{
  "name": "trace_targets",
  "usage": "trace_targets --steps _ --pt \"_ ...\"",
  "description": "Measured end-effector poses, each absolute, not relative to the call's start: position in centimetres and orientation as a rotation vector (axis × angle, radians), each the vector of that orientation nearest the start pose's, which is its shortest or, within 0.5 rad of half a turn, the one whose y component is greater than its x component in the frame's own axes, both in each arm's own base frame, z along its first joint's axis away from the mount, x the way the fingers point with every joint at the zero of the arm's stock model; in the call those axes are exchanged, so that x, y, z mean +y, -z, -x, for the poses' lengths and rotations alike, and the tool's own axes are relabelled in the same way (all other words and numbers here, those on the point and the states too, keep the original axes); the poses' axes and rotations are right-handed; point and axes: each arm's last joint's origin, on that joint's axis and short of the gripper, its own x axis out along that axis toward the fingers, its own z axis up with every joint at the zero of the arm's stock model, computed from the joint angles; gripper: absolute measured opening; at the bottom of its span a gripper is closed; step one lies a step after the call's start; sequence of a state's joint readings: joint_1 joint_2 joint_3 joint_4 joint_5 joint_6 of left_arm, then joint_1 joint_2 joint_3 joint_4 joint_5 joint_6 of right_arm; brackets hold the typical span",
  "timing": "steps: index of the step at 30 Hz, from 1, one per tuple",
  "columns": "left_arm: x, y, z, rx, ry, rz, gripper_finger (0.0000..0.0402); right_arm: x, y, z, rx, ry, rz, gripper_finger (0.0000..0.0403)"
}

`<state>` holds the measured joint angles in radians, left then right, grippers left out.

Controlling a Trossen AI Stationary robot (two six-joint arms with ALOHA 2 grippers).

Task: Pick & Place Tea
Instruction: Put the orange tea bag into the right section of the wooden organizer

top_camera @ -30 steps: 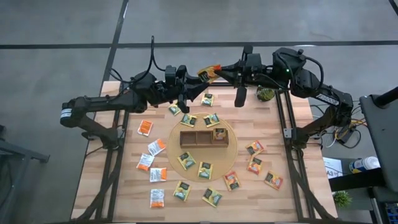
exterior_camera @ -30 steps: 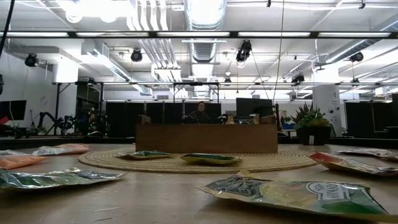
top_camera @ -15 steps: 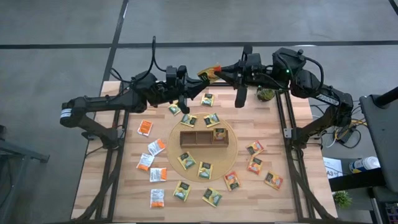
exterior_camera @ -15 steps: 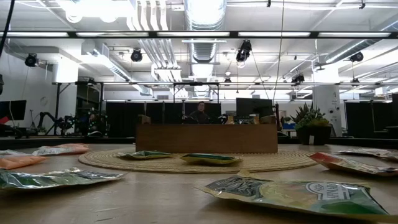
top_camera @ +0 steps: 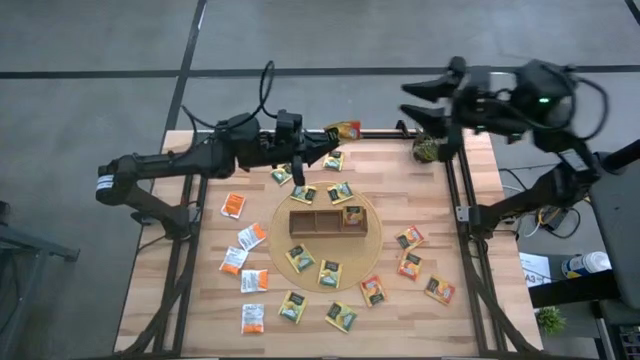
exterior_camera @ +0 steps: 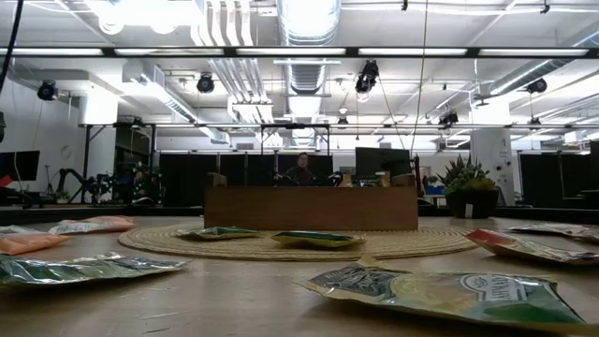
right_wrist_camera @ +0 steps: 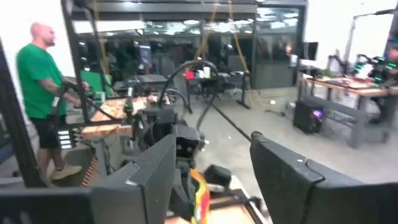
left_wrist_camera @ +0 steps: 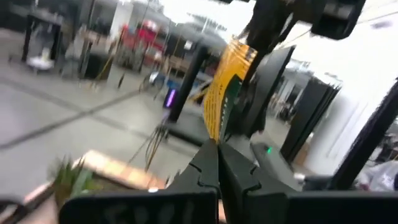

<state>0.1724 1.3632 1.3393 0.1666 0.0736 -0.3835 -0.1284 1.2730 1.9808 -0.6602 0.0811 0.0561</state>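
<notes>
An orange-yellow tea sachet (top_camera: 345, 130) hangs in the air above the table's far edge, and my left gripper (top_camera: 325, 143) is shut on it. My right gripper (top_camera: 412, 106) stands open to the right of it, high over the far right corner, with nothing between its fingers. In the right wrist view the sachet (right_wrist_camera: 199, 190) shows low between that gripper's spread fingers. The brown three-compartment tray (top_camera: 312, 221) sits on a round woven mat (top_camera: 285, 235) and has one sachet (top_camera: 353, 214) in its right compartment. Several more sachets lie flat around the mat. My left gripper pinches the sachet's lower edge (left_wrist_camera: 214, 138) between its two fingers (left_wrist_camera: 202, 165). The fingers come about level from the table's left. The sachet stands up above the fingertips, seen nearly edge-on, lifted clear of the table.
A small green plant (top_camera: 428, 150) stands at the far right corner. Orange-and-white sachets (top_camera: 245, 260) lie at the left, yellow-green ones (top_camera: 330, 272) near the mat's front, orange-red ones (top_camera: 410, 262) at the right. A person in a green shirt (right_wrist_camera: 37, 81) stands beyond the table.
My right gripper has opened, let go of the sachet and drawn back toward the table's right edge while rising. The sachet stays in the air above the far edge, now held by my left gripper alone.
</notes>
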Motion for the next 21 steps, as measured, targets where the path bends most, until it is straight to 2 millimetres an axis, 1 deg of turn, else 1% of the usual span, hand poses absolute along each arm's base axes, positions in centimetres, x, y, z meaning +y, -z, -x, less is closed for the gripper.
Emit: trace_targets --steps 4,8,10,12,15,21 --pt "5.4 -42.6 -30.3 -0.020 -0.087 0.380 0.0000 -2.4 -56.0 -16.0 0.024 0.244 -0.132 0.0206" --pt "5.7 -42.5 -30.1 0.084 -0.116 0.364 0.0000 -2.3 -55.4 -14.6 0.081 0.289 -0.189 0.0202" --pt "5.8 -42.1 -30.2 0.137 -0.125 0.372 0.0000 -2.3 -55.3 -14.2 0.093 0.300 -0.214 0.0199" --pt "5.9 -41.6 -30.4 0.168 -0.110 0.378 0.0000 -2.3 -55.0 -14.1 0.115 0.305 -0.228 0.0197" --pt "6.0 -40.9 -31.1 0.203 -0.080 0.390 0.0000 -2.3 -54.8 -14.5 0.137 0.307 -0.228 0.0193" --pt "6.1 -38.6 -33.1 0.300 -0.012 0.434 0.0000 -2.5 -54.2 -15.7 0.185 0.312 -0.226 0.0192"
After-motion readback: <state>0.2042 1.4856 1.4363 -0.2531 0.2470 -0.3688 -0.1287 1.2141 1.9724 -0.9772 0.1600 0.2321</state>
